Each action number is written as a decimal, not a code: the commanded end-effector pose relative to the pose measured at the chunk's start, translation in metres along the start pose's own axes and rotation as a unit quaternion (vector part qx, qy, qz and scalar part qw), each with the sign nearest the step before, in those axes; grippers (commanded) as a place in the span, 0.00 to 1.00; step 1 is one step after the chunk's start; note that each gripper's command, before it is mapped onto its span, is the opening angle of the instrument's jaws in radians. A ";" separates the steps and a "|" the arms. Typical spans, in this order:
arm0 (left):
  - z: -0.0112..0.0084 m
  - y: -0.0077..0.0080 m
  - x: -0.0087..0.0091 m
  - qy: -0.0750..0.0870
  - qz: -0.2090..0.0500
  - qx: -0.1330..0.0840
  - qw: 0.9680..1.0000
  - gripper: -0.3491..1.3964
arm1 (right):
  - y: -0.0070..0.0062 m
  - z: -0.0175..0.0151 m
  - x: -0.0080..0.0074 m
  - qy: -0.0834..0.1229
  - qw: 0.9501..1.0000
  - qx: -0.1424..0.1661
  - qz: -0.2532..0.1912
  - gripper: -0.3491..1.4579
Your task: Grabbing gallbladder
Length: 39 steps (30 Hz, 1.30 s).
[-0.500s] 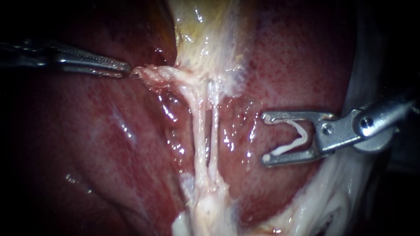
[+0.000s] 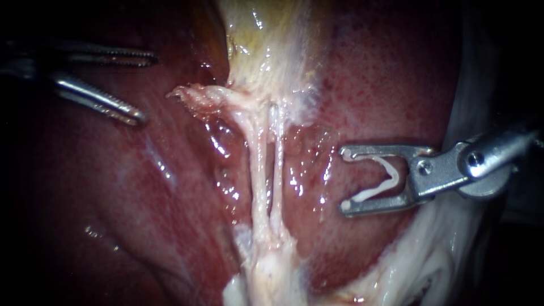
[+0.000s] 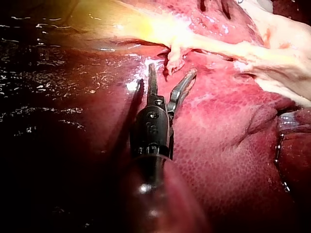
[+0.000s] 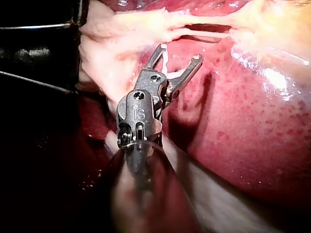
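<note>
**While the pincer stands released, the gallbladder is not yet held**

Since the left instrument (image 2: 147, 88) has its pincer spread wide with nothing in it, I judge that the grab has not been made. Dark red liver (image 2: 113, 198) lies close under the pincer's lower half.

Just ahead of the tips, and apart from them in the endoscope view, a ragged pale tag (image 2: 190, 93) sticks out from the foot of the gallbladder (image 2: 266, 45). In the left wrist view the tag (image 3: 173, 57) hangs close ahead of the gap between the two halves. I cannot tell whether it brushes one of them.

Beyond the tag the yellowish gallbladder body stretches away. Two thin pale tubes (image 2: 258, 170) run side by side from its foot. Farther off, across the tubes, the right instrument (image 2: 343, 179) holds its pincer wide, with a white clip (image 2: 374, 191) seated between the halves and touching both.

The risks, as I judge them:
- **Slipping or tearing:** the tag is thin, frayed and glistening wet. A bite on its very tip could slip off or tear it.
- **Nipping the liver:** closing the pincer while it presses low could catch or scrape the liver beneath.
- **Catching the tubes:** reaching too deep past the tag could catch them.
- **Straining the tubes:** a hard pull on the tag would strain both tubes and drag them away from the waiting clip.
</note>
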 end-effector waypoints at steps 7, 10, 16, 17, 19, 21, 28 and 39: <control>0.0037 0.0003 0.0013 -0.001 0.007 0.006 1.000 0.64 | 0.0000 0.0000 0.0000 0.000 1.000 0.000 0.000 0.46; 0.0057 0.0007 0.0017 0.000 0.007 0.005 1.000 0.63 | 0.0000 0.0000 0.0000 0.000 1.000 0.000 0.000 0.46; 0.0089 0.0019 0.0010 0.002 0.015 -0.005 1.000 0.57 | -0.0001 0.0000 0.0001 0.000 1.000 0.000 0.000 0.46; 0.0093 0.0020 0.0008 0.003 0.019 -0.007 1.000 0.54 | -0.0001 0.0000 0.0001 0.000 1.000 0.000 0.000 0.46; 0.0098 0.0021 0.0008 0.003 0.022 -0.008 1.000 0.50 | 0.0000 0.0000 0.0001 0.000 1.000 0.000 0.000 0.46; 0.0102 0.0021 0.0008 0.003 0.021 -0.010 1.000 0.48 | 0.0000 0.0000 0.0001 0.000 1.000 0.000 0.000 0.46; 0.0108 0.0016 0.0000 0.004 0.022 -0.013 1.000 0.36 | -0.0001 0.0001 0.0001 0.000 1.000 0.000 0.000 0.46; 0.0096 0.0012 -0.0006 -0.009 -0.017 -0.004 1.000 0.00 | -0.0001 0.0001 0.0001 0.000 1.000 0.000 0.000 0.46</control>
